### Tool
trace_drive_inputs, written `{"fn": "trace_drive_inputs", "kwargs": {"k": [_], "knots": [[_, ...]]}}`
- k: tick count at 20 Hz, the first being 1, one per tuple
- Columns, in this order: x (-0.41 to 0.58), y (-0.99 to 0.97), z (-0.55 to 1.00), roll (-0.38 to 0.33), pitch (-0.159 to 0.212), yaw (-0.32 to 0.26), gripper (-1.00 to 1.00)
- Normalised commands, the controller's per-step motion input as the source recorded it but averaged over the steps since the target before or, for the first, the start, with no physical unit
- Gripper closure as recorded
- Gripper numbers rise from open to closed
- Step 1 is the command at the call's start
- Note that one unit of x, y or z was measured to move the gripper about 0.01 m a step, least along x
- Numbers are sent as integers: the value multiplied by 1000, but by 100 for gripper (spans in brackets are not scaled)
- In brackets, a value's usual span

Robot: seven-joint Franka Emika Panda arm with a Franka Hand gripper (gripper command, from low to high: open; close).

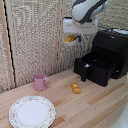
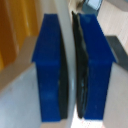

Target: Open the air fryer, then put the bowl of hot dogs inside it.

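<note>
- The bowl filled with hot dogs (image 1: pixel 72 39) hung in the air, held under the arm, above and to the exterior view's left of the air fryer (image 1: pixel 111 50)
- No writing could be read anywhere
- The air fryer's drawer (image 1: pixel 94 67) stood pulled out, its basket dark, with the handle (image 1: pixel 84 74) on its front
- The wrist view showed the hand (image 2: pixel 73 70) nearly closed, blue fingers (image 2: pixel 50 65) clamping the bowl's white rim
- On the table (image 1: pixel 95 107) lay a loose yellow-orange chunk (image 1: pixel 75 88), a pink mug (image 1: pixel 40 81) and a floral-rimmed plate (image 1: pixel 32 111)

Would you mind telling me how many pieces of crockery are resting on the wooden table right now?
2. A pink mug stands near the wall at the exterior view's left, and a floral-rimmed plate lies in front of it. The white bowl is in the air, not on the table.
</note>
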Motion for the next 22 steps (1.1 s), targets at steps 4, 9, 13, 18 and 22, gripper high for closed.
{"fn": "trace_drive_inputs", "kwargs": {"k": [4,9,13,18,22], "knots": [[-212,-532,61,84,0,-201,100],[-161,-498,-62,72,0,-228,100],[-123,-562,-71,82,1,-198,100],[-25,-671,-123,76,0,-156,100],[119,-714,-179,84,0,-118,100]]}}
